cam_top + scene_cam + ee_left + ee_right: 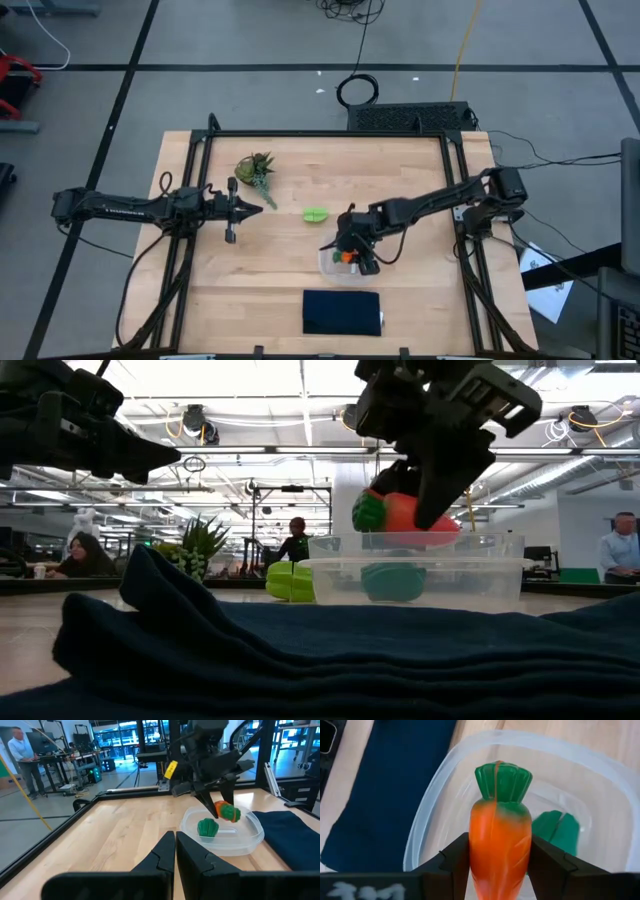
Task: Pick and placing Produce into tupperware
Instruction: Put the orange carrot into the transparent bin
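We've got the right tool (497, 857) clamped on the carrot (498, 837), just above the tupperware (440, 795); dark green lump (555, 832) inside. Left tool (175, 852) together, well apart.

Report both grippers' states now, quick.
Left gripper: jaws shut, holding nothing.
Right gripper: jaws shut on the carrot, above the tupperware.

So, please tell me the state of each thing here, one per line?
Right gripper: shut on carrot, above tupperware.
Left gripper: shut, empty, idle beside plant sprig.
Dark green piece: inside tupperware.
Lime-green piece: on table, outside.
Navy cloth: lying flat.
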